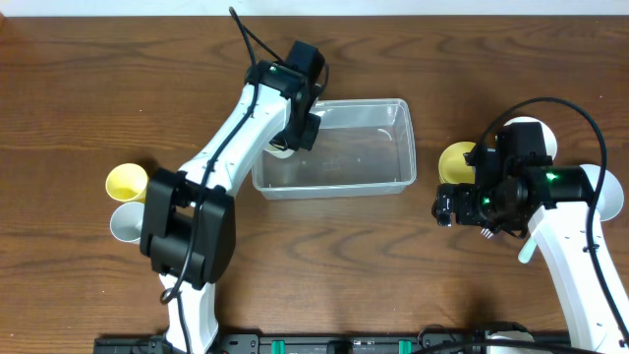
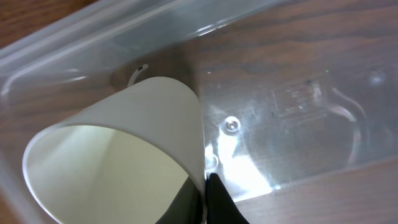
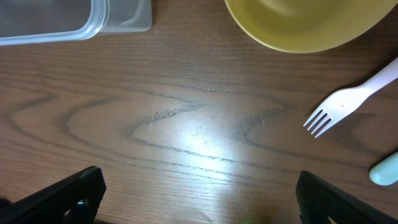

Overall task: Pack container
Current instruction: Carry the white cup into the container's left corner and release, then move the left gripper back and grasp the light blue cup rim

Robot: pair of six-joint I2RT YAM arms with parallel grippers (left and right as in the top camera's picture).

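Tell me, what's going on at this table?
Two robot arms are packing a clear container. The left gripper holds a white cup, upright, at the container's left end; whether the cup touches the floor yet is unclear. The right gripper is open and empty, hovering over the wooden table near a yellow bowl and a white fork. A yellow cup and another white one wait on the left.

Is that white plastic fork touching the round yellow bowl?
Apart. The right wrist view shows bare wood between the white plastic fork and the round yellow bowl.
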